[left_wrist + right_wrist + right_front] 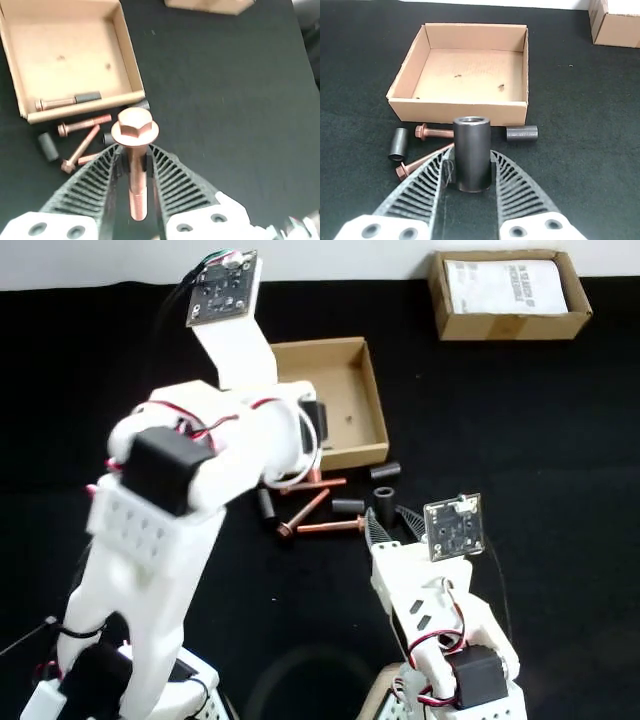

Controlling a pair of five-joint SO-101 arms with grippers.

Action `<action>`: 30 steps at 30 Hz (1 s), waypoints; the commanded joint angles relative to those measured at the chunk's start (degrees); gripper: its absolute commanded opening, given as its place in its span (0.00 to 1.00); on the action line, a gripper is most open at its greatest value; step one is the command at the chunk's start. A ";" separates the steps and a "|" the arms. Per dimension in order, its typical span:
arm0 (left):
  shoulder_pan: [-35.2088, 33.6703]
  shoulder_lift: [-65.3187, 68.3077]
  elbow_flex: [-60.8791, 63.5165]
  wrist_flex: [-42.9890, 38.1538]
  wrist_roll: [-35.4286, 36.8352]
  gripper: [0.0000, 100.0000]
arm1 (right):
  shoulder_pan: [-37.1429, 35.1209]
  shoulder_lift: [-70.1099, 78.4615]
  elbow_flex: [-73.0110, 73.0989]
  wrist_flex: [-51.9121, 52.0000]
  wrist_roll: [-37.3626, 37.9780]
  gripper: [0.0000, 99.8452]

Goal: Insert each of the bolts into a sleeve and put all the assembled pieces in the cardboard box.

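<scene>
Bolt (136, 170) and sleeve (471, 150), one in each claw, ahead of mating. Your left gripper (134, 150) is clenching the copper bolt by its shank, so the flanged hex head is standing clear of the fingertips and the shank is lying straight along the gap between the two ribbed fingers. This hold is probably keeping the bolt's axis fixed for alignment. Your right gripper (469, 156) is grasping the dark sleeve upright between its fingers. The open bore is facing the wrist camera, which is likely leaving the hole free to receive the bolt. The two held parts are not yet touching. How closely they are lining up cannot be told from these views. Just beyond the right fingertips, loose bolts (436, 132) and loose sleeves (521, 133) are lying on the black table (580, 165), spread along the near wall of the cardboard box (457, 111). One assembled piece (67, 101) is already resting inside the box against that wall. You are therefore working the insertion step, with several pairs still waiting. A second box (510, 325) is sitting well apart at the far edge.
</scene>
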 commanded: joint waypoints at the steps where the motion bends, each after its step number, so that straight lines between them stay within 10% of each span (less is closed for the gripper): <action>1: -0.04 -2.07 9.80 -12.92 -0.35 0.01 | -0.22 -0.31 -0.22 -1.45 0.62 0.01; 30: 11.65 -2.51 32.04 -41.93 -0.26 0.01 | -0.22 -0.31 0.04 -1.45 0.44 0.01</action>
